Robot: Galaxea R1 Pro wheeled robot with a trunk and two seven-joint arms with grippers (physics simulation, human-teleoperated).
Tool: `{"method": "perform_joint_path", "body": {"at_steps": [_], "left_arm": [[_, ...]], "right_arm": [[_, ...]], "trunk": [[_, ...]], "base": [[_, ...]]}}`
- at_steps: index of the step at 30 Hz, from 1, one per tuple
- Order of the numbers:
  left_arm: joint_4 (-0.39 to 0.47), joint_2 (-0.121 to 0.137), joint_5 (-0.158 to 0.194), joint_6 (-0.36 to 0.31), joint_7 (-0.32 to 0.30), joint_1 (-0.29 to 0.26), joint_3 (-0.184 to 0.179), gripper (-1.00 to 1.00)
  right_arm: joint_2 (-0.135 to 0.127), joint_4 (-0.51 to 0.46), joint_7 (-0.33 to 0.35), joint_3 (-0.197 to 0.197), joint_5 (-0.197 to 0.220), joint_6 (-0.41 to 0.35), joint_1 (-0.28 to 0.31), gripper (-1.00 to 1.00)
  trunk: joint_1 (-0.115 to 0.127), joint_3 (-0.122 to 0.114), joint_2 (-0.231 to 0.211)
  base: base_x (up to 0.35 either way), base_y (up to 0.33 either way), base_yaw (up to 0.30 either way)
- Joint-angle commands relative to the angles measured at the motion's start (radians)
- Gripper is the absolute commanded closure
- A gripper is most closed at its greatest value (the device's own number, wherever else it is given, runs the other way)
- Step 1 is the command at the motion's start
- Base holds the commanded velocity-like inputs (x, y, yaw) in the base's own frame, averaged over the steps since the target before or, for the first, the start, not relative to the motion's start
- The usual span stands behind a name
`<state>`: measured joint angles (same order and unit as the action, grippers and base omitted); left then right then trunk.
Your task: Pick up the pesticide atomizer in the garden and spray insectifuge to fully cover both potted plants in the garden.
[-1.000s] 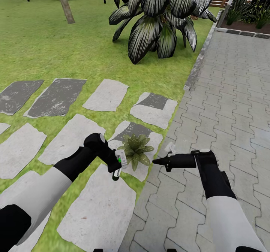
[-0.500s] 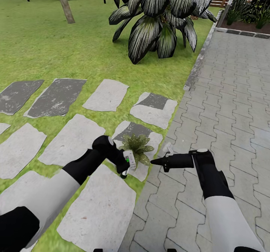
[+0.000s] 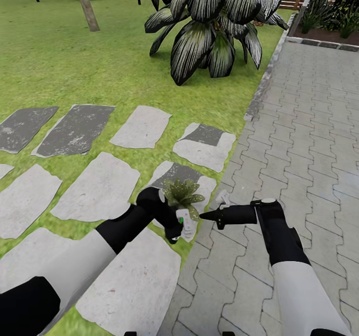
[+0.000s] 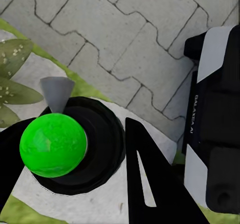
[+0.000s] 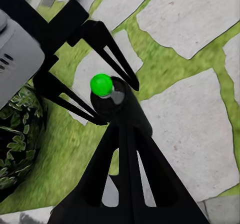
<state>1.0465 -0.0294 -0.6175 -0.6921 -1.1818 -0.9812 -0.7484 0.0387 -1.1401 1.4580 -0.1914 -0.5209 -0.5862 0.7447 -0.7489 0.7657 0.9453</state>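
Observation:
One potted plant (image 3: 182, 192), a low rosette of olive leaves, sits on a stepping stone (image 3: 199, 183) by the paving's edge; its leaves also show in the wrist views (image 4: 12, 84) (image 5: 17, 129). My left gripper (image 3: 176, 228) is shut on the pesticide atomizer (image 3: 187, 226), held just in front of the plant. Between the fingers the atomizer (image 4: 55, 144) looks dark and round, with a bright green end and a grey cone. My right gripper (image 3: 207, 216) is shut and empty. It points left, its tip close to the atomizer (image 5: 101, 84).
A large striped-leaf plant (image 3: 214, 21) stands on the lawn behind. Grey paving (image 3: 309, 141) runs along the right, with a planted bed (image 3: 329, 16) at its far end. Irregular stepping stones (image 3: 94, 186) cross the grass, with a tree trunk (image 3: 86, 4) and fence beyond.
My left arm has carried the atomizer rightward, from the plant's left side to just in front of it, near the right gripper's tip. The right arm has barely moved.

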Motion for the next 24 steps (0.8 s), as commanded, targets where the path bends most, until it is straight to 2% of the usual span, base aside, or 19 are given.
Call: {"method": "perform_joint_path", "body": {"at_steps": [1,11,24], "left_arm": [[0.001,-0.003,-0.007,-0.008,-0.007,0.0,-0.001,1.0],[0.001,-0.04,-0.007,-0.007,-0.007,0.001,-0.002,1.0],[0.001,-0.058,-0.007,-0.008,-0.007,0.0,-0.003,1.0]], "right_arm": [[0.002,-0.001,0.009,-0.003,-0.009,-0.01,0.001,1.0],[0.014,-0.001,0.007,-0.003,-0.01,-0.01,0.001,1.0],[0.015,-0.001,0.008,-0.003,-0.01,-0.01,0.001,1.0]], "trunk": [[0.0,0.001,0.001],[0.0,0.001,0.001],[0.0,0.001,0.001]], "base": [[0.0,0.0,0.0],[0.0,0.0,0.0],[0.0,0.0,0.0]]}}
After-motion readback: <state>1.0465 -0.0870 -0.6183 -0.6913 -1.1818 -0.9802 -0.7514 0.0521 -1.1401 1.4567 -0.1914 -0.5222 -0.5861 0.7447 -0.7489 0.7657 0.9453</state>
